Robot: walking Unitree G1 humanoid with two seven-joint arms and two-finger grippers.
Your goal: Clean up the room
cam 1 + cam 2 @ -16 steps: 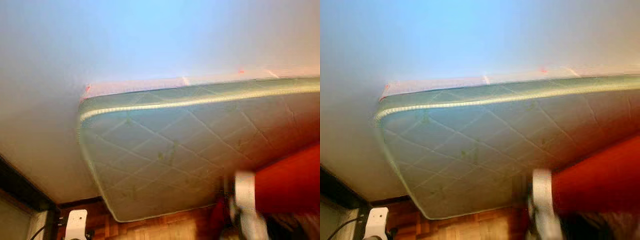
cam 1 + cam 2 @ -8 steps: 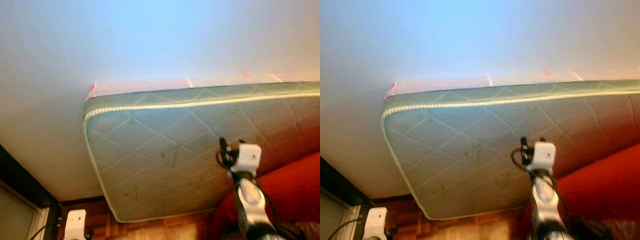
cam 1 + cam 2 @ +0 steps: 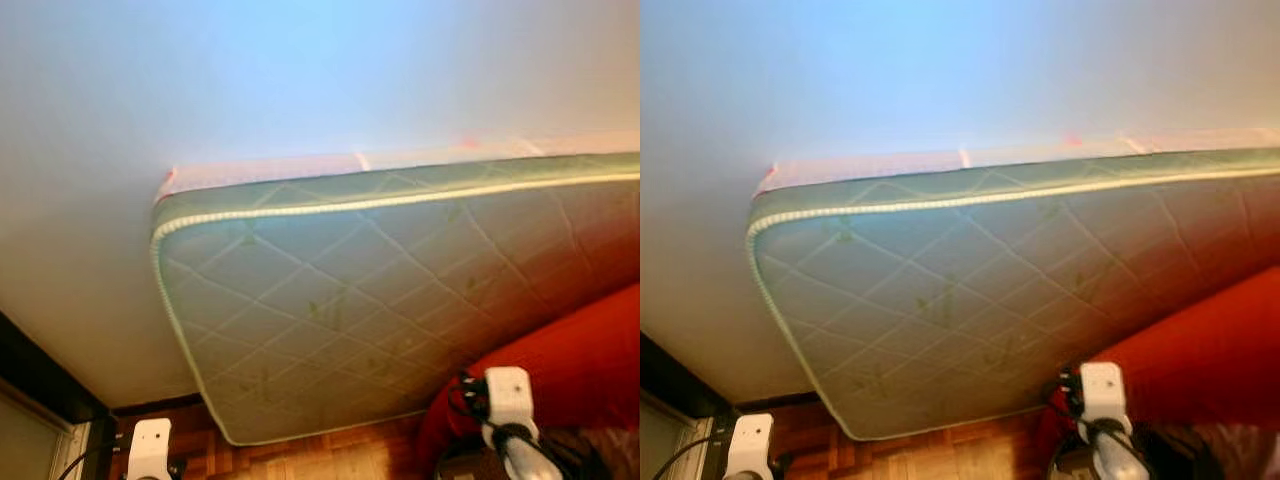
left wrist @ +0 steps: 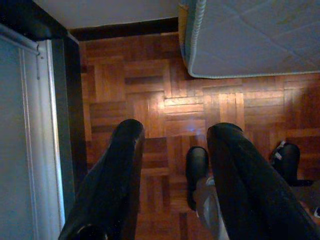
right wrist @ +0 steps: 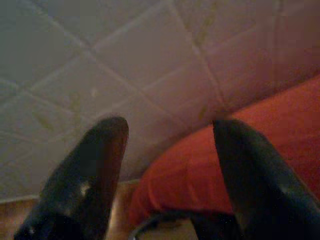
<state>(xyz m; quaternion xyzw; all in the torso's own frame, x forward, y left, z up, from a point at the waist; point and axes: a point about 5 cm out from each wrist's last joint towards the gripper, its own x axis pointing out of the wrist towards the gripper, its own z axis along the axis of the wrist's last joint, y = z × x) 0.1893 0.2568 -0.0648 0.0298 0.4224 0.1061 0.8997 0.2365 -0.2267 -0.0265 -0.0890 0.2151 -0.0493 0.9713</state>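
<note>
The right tool [image 5: 165, 165] is still in its raised position, fingers spread wide and empty; quilted mattress [image 3: 380, 300] and red cushion [image 5: 260, 150] lie directly ahead. Left tool [image 4: 175, 175] hangs wide over parquet floor [image 4: 150, 100]. No item secured.

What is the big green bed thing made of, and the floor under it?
The mattress looks like soft quilted fabric, matte: stitched diamonds and corded edge piping show. The floor looks like wooden parquet, slightly glossy: small blocks in alternating directions, with a light reflection.
</note>
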